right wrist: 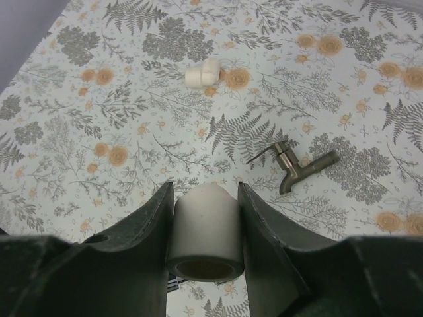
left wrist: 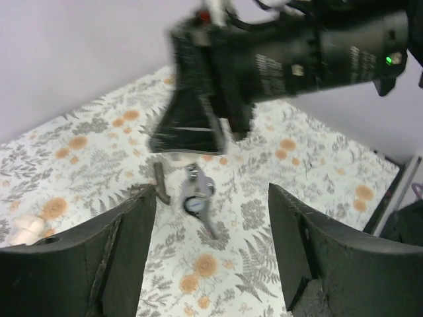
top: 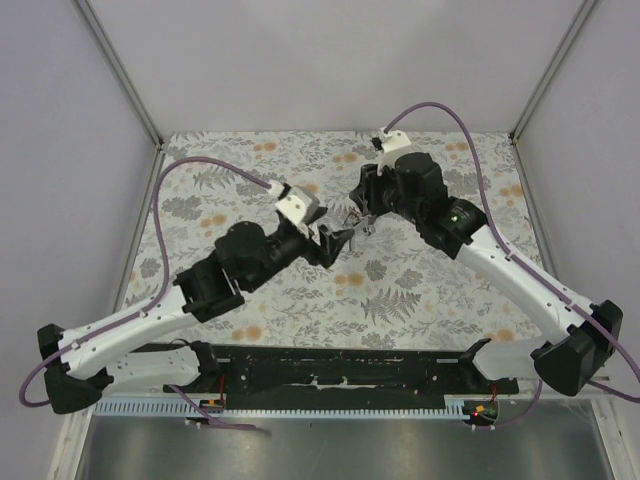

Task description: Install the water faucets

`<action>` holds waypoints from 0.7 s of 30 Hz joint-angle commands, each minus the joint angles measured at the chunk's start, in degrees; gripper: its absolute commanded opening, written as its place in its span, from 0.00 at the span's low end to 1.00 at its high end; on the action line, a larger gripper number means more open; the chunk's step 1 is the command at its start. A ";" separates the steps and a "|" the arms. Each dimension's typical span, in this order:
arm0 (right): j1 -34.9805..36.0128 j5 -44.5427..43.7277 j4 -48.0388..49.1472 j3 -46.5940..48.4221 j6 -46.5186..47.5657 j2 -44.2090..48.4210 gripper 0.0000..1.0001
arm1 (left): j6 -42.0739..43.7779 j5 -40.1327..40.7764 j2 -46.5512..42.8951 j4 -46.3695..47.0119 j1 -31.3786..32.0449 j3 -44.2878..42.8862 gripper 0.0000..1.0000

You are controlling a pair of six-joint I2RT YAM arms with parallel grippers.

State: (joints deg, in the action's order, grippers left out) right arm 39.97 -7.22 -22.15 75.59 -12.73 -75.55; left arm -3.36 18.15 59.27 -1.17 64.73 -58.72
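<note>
Faucet [right wrist: 294,165]: lies on its side on the floral surface [right wrist: 79,165] near mid-table, between the two claws and touching neither. Left claw [left wrist: 211,193]: open and empty, its fingers spread on either side of the faucet's position. Right claw [right wrist: 205,191]: closed on a white cylinder [right wrist: 205,231]. A second cylinder [right wrist: 203,72] lies on the surface, well apart from the faucet.
</note>
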 commanded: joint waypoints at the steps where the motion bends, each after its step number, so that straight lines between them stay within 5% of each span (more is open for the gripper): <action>1: -5.85 19.21 11.41 -1.24 0.25 4.88 0.00 | -5.42 -24.00 -5.29 2.84 -13.10 2.64 0.74; 10: -9.99 47.98 21.17 -0.45 0.17 4.45 0.00 | -5.18 -53.28 -5.66 5.91 -28.69 6.60 0.78; 21: -9.99 58.72 28.83 1.49 -3.44 2.34 0.00 | -11.13 -61.22 -2.58 15.22 -29.84 7.48 0.91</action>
State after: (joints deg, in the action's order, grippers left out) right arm 30.15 46.22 0.08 73.56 -14.35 -72.60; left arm -8.95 -38.68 55.86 7.03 35.31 -51.99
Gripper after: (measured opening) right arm 0.463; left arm 0.902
